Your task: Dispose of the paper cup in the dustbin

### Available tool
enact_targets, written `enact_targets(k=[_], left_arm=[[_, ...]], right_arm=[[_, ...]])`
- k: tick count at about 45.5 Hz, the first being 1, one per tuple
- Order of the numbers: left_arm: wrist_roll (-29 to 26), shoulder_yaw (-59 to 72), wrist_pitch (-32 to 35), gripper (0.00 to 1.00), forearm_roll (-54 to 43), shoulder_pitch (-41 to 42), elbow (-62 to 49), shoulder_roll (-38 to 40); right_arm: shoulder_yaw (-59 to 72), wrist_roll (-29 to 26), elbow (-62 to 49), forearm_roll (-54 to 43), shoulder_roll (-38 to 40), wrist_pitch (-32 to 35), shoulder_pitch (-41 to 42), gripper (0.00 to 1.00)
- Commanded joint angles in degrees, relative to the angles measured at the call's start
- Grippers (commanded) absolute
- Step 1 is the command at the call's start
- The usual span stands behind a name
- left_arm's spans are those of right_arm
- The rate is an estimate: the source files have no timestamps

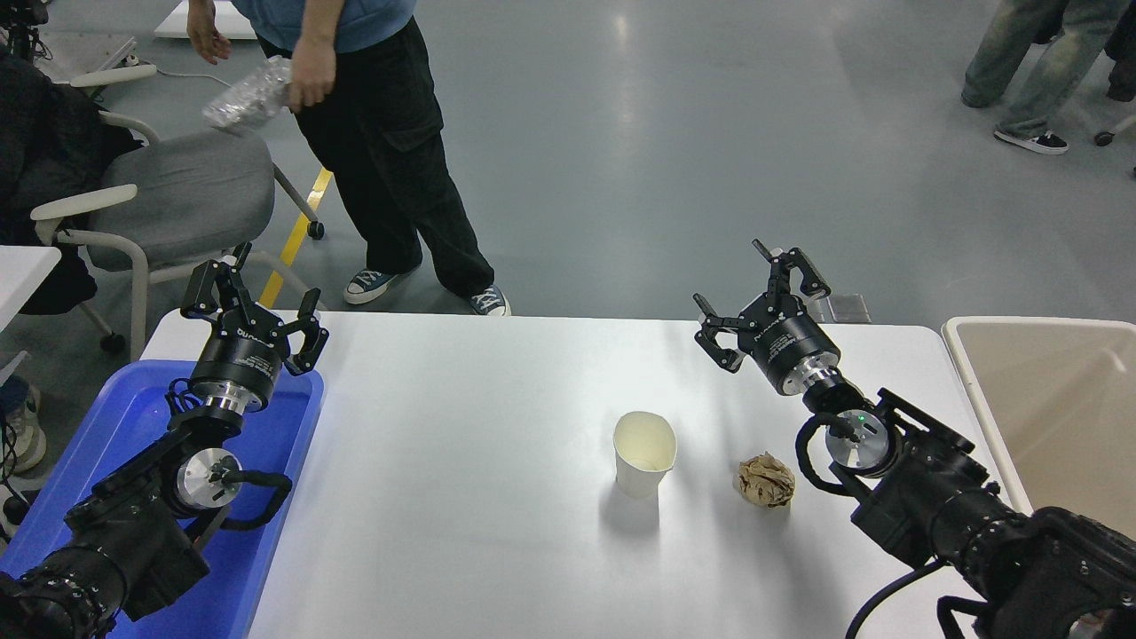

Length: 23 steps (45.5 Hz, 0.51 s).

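The white paper cup (643, 453) stands upright on the white table (461, 426), a little right of the middle, its cream inside showing. The beige dustbin (1052, 399) stands off the table's right edge. My right gripper (754, 297) is open and empty, raised over the table's far edge, behind and to the right of the cup. My left gripper (253, 297) is open and empty, parked at the far left above the blue tray.
A brown crumpled paper ball (765, 480) lies right of the cup, near my right forearm. A flat blue tray (142, 417) lies under my left arm. A person (373, 133) stands beyond the far edge holding a crumpled bag; a grey chair (169, 195) stands at far left.
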<state>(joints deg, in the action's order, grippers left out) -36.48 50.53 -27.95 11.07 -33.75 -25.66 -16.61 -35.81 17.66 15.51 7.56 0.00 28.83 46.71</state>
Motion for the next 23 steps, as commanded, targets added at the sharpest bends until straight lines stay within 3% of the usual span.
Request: enact_targets(k=[1, 16, 23], left_arm=[[0.01, -0.25, 0.00, 1.00, 0.01, 0.00, 0.00, 0.00], [-0.08, -0.69, 0.00, 1.00, 0.01, -0.09, 0.00, -0.18], [-0.08, -0.78, 0.00, 1.00, 0.01, -0.09, 0.00, -0.18]], right_arm=[[-0.05, -0.08, -0.04, 0.00, 0.00, 0.00, 0.57, 1.00], [2.14, -0.17, 0.92, -1.67, 0.00, 0.44, 1.28, 1.00], [6.36, -0.17, 7.86, -2.46, 2.28, 0.44, 1.28, 1.00]])
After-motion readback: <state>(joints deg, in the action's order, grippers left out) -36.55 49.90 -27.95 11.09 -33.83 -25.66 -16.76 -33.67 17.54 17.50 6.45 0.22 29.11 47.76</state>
